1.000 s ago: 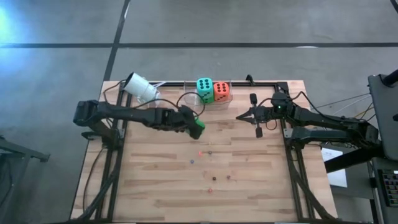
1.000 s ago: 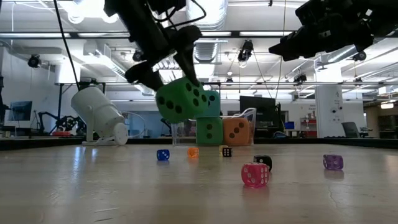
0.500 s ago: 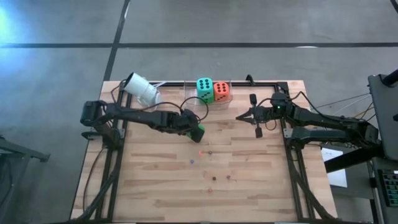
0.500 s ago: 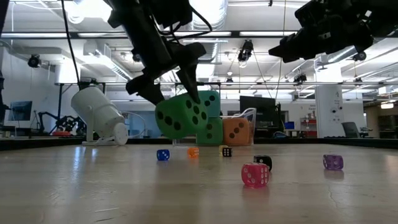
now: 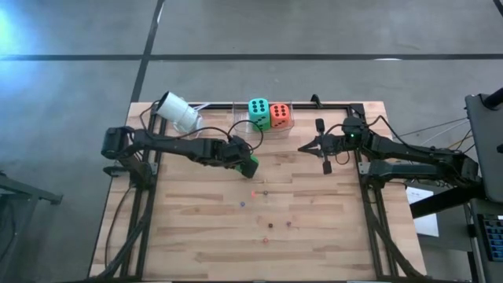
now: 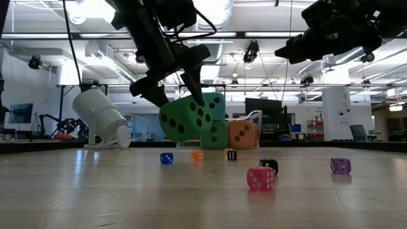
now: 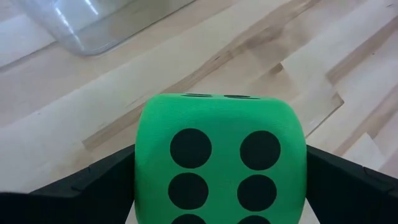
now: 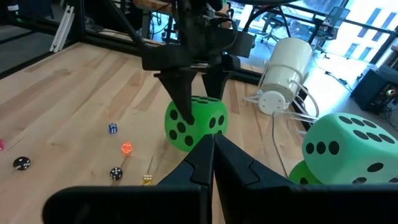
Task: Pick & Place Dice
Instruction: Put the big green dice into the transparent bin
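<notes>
My left gripper [image 5: 247, 163] is shut on a green die [image 6: 189, 119] with black pips, above the table's middle, left of centre. A teal die [image 5: 258, 111] and an orange-red die [image 5: 279, 115] sit in a clear container at the far edge. In the low view the teal die rests on a second green die [image 6: 215, 135]. Several tiny dice, such as the pink one [image 6: 261, 179], lie on the wood. My right gripper [image 8: 213, 140] is shut and hovers over the table's right part [image 5: 305, 148]. My left gripper pinches the green die by two opposite side faces [image 7: 144, 180], one finger [image 7: 93, 186] on each. The fingers come from above, slanting down from the table's left. The die is lifted clear of the table and tilted, with its six-pip face toward the wrist camera.
A white cup [image 5: 179, 112] lies on its side at the far left corner. The clear container [image 6: 254, 121] stands at the far edge. The tiny dice are scattered over the middle, among them a blue one [image 6: 166, 158] and a purple one [image 6: 341, 165].
My left gripper has moved down toward the table with the green die still in its fingers. The die hangs lower than a second ago, and it has kept still for the last half second.
</notes>
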